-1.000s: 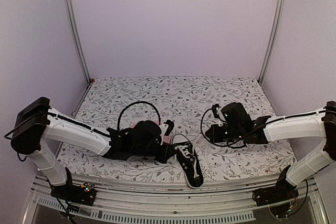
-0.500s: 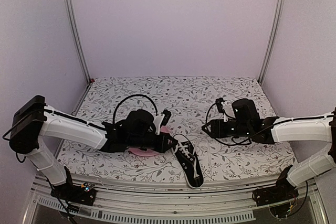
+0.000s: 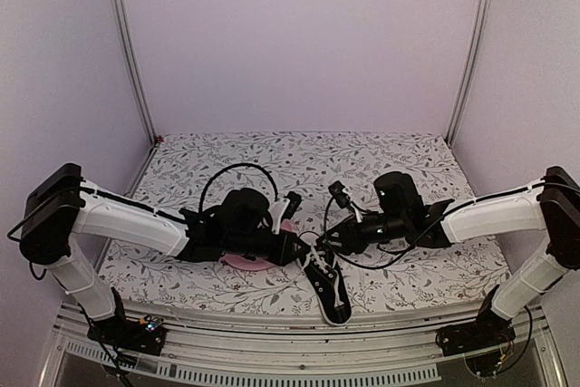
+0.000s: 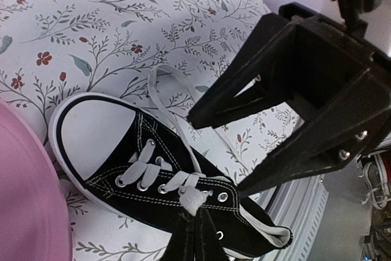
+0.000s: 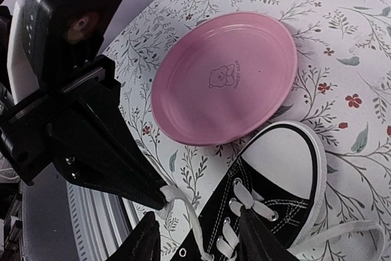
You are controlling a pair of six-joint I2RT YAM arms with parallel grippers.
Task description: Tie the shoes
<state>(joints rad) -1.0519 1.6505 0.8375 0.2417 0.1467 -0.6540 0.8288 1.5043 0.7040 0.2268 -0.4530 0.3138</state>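
Where the top view hides most of the pink plate under the left arm, the right wrist view shows it whole, just beside the toe cap of the sneaker, which lies near the table's front edge. The left gripper pinches a white lace. The right gripper has its fingers spread. Half a second earlier it was well apart from the sneaker; now it is just above it.

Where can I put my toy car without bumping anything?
The far half of the floral tablecloth, behind both arms, is bare. So is the near right corner, beside the black canvas sneaker. Crowded: the middle, where round pink plate, sneaker, left gripper and right gripper meet.
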